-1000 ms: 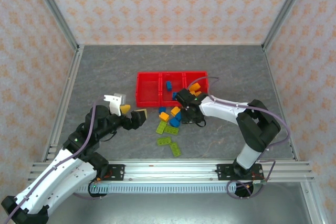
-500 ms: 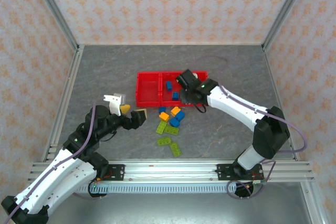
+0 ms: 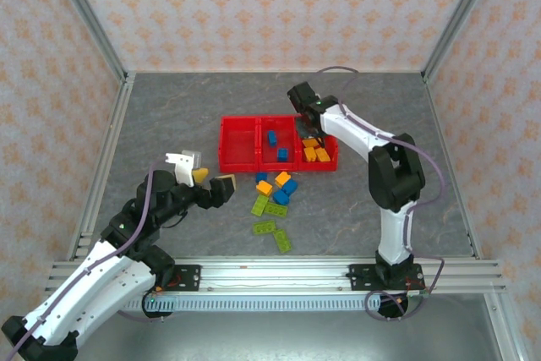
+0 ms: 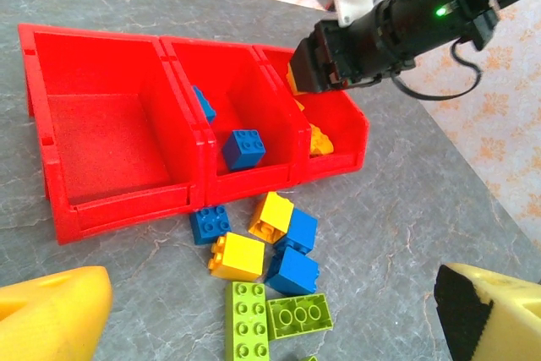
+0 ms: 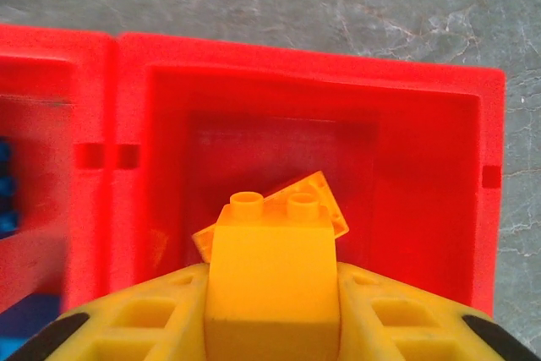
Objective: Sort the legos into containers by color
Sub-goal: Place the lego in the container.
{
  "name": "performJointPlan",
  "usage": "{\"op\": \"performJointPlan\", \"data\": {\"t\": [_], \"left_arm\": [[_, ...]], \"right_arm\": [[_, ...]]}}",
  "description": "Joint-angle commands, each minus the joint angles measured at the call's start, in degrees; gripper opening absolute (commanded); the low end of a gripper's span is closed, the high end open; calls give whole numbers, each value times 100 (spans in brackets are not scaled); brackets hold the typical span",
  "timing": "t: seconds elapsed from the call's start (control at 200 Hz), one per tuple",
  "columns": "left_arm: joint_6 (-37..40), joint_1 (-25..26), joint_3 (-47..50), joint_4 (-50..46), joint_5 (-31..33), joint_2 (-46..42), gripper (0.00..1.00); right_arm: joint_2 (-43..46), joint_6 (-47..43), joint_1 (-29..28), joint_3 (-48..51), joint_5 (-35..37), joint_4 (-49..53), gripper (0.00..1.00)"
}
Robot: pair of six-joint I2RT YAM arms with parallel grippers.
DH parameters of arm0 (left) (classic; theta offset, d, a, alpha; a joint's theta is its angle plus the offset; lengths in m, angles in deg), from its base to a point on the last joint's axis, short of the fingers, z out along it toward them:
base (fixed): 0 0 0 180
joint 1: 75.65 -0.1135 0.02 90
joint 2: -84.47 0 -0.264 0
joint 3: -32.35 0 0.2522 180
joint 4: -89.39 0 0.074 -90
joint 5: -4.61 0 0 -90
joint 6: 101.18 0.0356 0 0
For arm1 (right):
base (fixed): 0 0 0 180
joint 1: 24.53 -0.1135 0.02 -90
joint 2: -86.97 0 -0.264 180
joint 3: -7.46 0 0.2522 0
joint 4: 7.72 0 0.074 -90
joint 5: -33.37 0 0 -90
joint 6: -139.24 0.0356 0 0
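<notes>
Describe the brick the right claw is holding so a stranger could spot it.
Mid-table sits a row of three red bins; the right claw hangs over the rightmost bin. Pinched in it is an orange-yellow brick, two studs up, the only brick held in the air.

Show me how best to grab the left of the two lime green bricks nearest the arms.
Pinch the lime green brick across its narrow width, on the two long side faces, coming straight down. It lies flat, long axis roughly left to right, with bare table seemingly along both long sides. The open left gripper is the nearer one.
</notes>
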Motion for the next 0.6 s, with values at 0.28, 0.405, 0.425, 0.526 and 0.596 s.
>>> {"op": "performJointPlan", "data": {"t": [0.28, 0.405, 0.425, 0.526, 0.596], "left_arm": [[125, 36, 5, 107, 31, 48, 99], [123, 38, 2, 108, 39, 28, 99], [124, 33, 3, 108, 43, 18, 99], [123, 36, 10, 105, 66, 0, 99], [123, 37, 10, 103, 83, -9, 99]], "right_arm": [[-135, -194, 73, 25, 1069, 182, 47], [-144, -153, 73, 102, 1200, 216, 50], [-138, -143, 73, 115, 1207, 213, 50], [-29, -111, 73, 144, 1138, 207, 51], [103, -83, 73, 131, 1040, 208, 53]]}}
